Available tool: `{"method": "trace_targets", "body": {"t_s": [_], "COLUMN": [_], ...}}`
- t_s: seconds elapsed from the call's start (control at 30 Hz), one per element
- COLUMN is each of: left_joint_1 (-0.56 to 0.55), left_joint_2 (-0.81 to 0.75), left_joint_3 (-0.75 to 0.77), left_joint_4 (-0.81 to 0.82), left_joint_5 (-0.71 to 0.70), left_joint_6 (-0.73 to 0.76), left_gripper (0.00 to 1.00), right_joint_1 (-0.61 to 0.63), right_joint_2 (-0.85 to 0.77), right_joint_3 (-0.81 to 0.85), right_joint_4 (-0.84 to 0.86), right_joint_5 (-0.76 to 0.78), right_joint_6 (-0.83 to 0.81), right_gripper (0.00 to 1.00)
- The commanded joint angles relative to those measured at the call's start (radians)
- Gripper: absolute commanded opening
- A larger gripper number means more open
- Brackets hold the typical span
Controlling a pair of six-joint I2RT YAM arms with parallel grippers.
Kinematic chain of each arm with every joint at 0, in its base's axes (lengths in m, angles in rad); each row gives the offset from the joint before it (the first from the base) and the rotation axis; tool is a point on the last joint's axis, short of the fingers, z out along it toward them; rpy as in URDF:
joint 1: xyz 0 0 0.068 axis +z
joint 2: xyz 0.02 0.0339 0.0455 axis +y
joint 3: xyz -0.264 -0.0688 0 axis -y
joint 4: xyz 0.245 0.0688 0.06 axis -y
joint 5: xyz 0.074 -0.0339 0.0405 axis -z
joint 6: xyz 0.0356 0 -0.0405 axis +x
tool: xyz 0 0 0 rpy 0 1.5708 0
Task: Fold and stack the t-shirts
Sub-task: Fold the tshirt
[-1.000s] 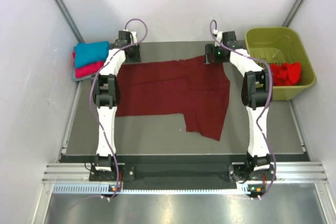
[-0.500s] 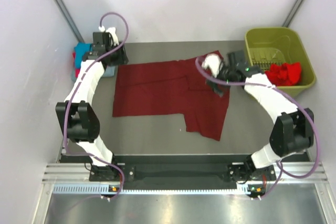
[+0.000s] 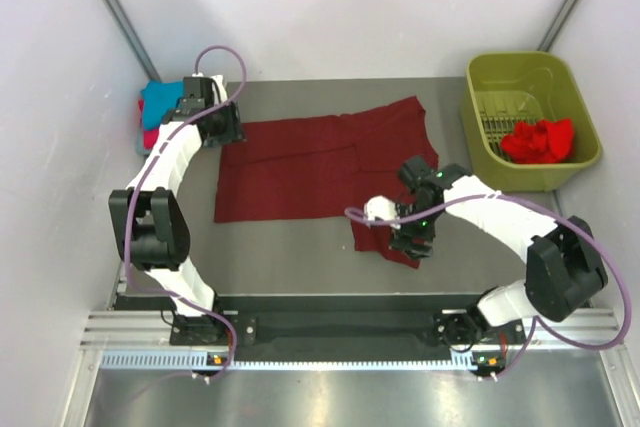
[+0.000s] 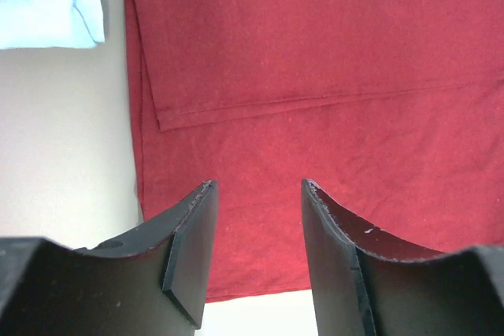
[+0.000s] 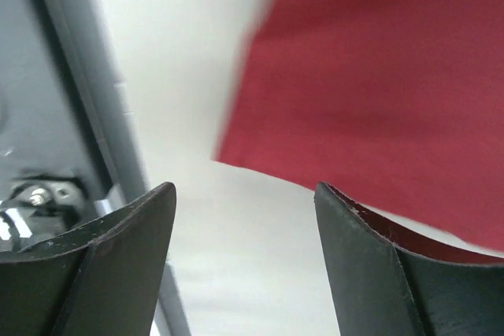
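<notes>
**A:** Position of the maroon t-shirt (image 3: 320, 162)?

**B:** It lay flat mid-table (image 3: 300, 252), long axis running left to right. One flap reached toward the near edge on the right side. The folded stack (image 3: 163, 112) sat at the far left corner. The bright red t-shirt (image 3: 540, 139) was in the olive-green basket (image 3: 520, 69), far right.

**A:** Which arm was nearer which end?

**B:** The left gripper (image 4: 258, 182) was over the shirt's far left corner, just beside the stack. The right gripper (image 5: 244, 188) was at the near corner of the flap.

**A:** Jaw states?

**B:** On the left, the fingers stood moderately apart with nothing between them. Maroon cloth and a fold line filled the gap below, and the tips were clear of the cloth. On the right, the fingers stood wider apart and held nothing. The wrist view was blurred, with mostly bare table between them.

**A:** Where was the cloth relative to the right gap?

**B:** The flap's corner lay ahead of the fingers and between them, a little nearer the left one, its edge passing behind the right finger.

**A:** Judgement?

**B:** The left looked tilted and still well above the cloth. The right probably needed to shift toward the flap before closing, or it would close on bare table.
</notes>
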Motion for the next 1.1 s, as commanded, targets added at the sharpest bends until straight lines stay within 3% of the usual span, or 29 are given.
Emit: {"method": "trace_targets", "body": {"t_s": [0.0, 0.23, 0.77, 0.97, 1.07], "left_joint_1": [0.006, 0.006, 0.006, 0.006, 0.033], "left_joint_2": [-0.023, -0.019, -0.030, -0.030, -0.038], "left_joint_3": [0.048, 0.054, 0.037, 0.037, 0.028], "left_joint_4": [0.021, 0.021, 0.033, 0.032, 0.030], "left_joint_5": [-0.005, -0.006, 0.009, 0.000, 0.002], "left_joint_6": [-0.008, -0.006, -0.028, -0.025, -0.025], "left_gripper": [0.52, 0.52, 0.52, 0.52, 0.52], "right_joint_1": [0.096, 0.161, 0.161, 0.161, 0.159], "right_joint_2": [-0.049, -0.028, 0.018, 0.049, 0.067], "right_joint_3": [-0.059, -0.211, -0.249, -0.243, -0.240], "right_joint_4": [-0.035, 0.100, 0.243, 0.266, 0.271], "right_joint_5": [-0.027, 0.077, 0.131, 0.132, 0.137], "right_joint_6": [-0.010, 0.010, 0.019, 0.021, 0.022], "right_gripper": [0.71, 0.70, 0.66, 0.52, 0.35]}}
